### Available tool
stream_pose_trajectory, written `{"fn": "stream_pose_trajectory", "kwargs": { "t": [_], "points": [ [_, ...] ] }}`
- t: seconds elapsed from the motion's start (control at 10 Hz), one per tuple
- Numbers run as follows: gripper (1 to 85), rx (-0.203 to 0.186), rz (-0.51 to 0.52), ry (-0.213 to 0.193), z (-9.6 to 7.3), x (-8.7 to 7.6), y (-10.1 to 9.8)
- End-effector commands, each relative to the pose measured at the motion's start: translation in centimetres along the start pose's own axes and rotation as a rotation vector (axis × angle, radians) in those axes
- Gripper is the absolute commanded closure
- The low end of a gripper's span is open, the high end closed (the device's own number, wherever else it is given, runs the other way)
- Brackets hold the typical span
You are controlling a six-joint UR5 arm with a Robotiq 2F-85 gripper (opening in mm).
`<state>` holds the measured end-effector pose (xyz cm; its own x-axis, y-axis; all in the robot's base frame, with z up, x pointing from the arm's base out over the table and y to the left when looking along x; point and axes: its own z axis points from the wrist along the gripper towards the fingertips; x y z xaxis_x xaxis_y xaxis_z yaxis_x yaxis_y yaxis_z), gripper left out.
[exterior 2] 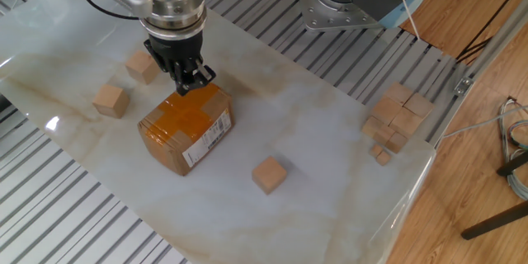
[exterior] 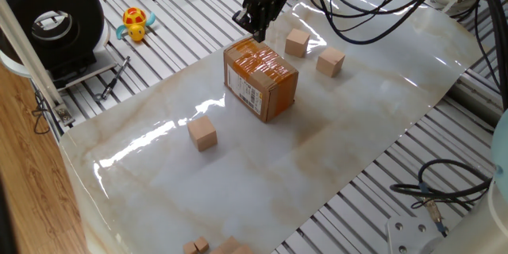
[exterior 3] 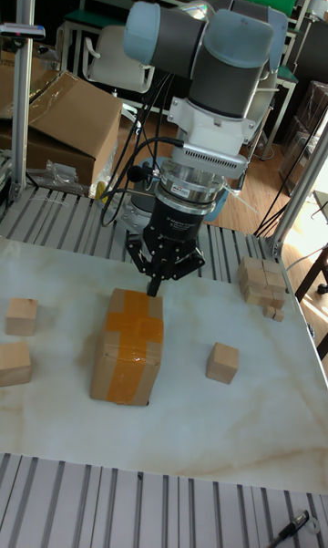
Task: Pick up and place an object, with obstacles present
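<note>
Now, straight to the cardboard box point(exterior: 262, 87), upper middle of one fixed view. Right at its far top edge, the gripper point(exterior: 255, 30): pinched narrow, fingers pressed together, nothing between them. Tip over the shiny orange tape, touching or just clear of it, cannot tell which. Same story in the other fixed view and in the tall one: closed tip at the taped top, empty.

On to the thing to lift, and three loose candidates on show. First, the lone cube point(exterior: 202, 133), lower left of centre, well apart from the box, bare marble sheet point(exterior: 317, 159) all round it. Then the second cube point(exterior: 297, 42) and the third cube point(exterior: 330, 61), upper right, near each other and not far beyond the box. Impossible to say from here which one is meant; probably the lone one, being the easiest to reach.

As for handling, a judgement only: light, stiff, plain wood, flat faces, not fragile, hardly slippery. Best taken from straight above, across two opposite side faces, square on and about mid-height. Calls for spreading those fingers wide first. Worth rising well clear of the box before crossing, given how much taller it stands than any cube.
</note>
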<state>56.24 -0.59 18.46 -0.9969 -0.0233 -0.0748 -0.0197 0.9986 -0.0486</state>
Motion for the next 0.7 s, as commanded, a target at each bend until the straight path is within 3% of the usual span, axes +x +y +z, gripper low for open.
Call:
{"fn": "stream_pose_trajectory", "kwargs": {
  "t": [0.0,0.3,0.4,0.6],
  "points": [
    [75.3,-0.01,-0.032,-0.002,0.1,0.3,-0.5],
    [75.3,0.014,-0.076,-0.01,0.7,1.2,-2.7],
    [73.0,0.004,-0.066,-0.006,0.9,1.5,-2.6],
    [63.0,-0.044,-0.048,-0.049,0.9,0.4,-1.3]
  ]
}}
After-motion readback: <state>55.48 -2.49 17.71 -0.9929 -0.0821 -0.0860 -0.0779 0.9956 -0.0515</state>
